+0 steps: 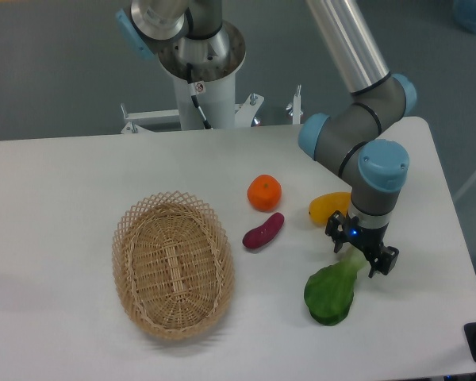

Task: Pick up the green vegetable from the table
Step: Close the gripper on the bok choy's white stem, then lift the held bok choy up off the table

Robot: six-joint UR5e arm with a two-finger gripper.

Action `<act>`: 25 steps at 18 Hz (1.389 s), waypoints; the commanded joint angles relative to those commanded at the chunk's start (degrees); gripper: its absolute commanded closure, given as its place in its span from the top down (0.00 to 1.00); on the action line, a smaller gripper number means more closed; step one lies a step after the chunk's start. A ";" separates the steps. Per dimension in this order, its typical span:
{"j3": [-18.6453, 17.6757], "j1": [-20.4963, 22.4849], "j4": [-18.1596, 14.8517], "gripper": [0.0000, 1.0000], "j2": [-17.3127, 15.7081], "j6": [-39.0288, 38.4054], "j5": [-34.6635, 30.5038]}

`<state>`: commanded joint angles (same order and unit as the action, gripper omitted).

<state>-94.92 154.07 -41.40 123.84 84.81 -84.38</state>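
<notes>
Green vegetable (331,295) lies at the near right of the white worktop (55,182), its broad dark leaf toward the near edge and its pale stem pointing up and to the right, into the pincer (362,255). The pincer stands straight down over that stem, a black finger showing on either side of it; whether the fingers have already pressed onto the stem or only bracket it cannot be told from this view. Taking the narrow stem rather than the wide, floppy-looking leaf seems the sensible choice, since the stem fits between the fingers.

Left of the vegetable, a woven basket (173,265) sits well apart, leaving bare worktop between. Just beyond the pincer, a yellow fruit (327,206) rests close beside the arm's wrist, the tightest neighbour. A purple piece (262,231) and an orange (264,193) lie farther left and away. The right edge of the worktop runs near the arm, the near edge close to the leaf; straight up looks the freest way out. At the far edge stands the arm's base (200,55).
</notes>
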 joint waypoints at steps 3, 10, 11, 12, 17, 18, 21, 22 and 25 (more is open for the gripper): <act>0.17 0.00 0.09 0.81 0.09 0.00 -0.35; 0.26 -0.09 0.00 0.48 -0.17 0.09 -1.58; 0.26 -0.09 0.00 0.41 -0.26 -0.09 -1.58; 0.26 -0.09 0.00 0.37 -0.26 -0.09 -1.58; 0.44 -0.09 0.00 0.33 -0.61 -0.18 -1.58; 0.70 0.00 -0.09 0.33 -0.79 -0.18 -1.50; 2.98 0.09 -1.31 0.34 -3.42 -0.44 -1.41; 3.42 0.00 -2.10 0.34 -4.56 -0.53 -1.41; 3.87 -0.87 -8.50 0.34 -9.21 -0.61 -1.32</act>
<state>-91.06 153.20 -49.90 114.63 84.20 -85.69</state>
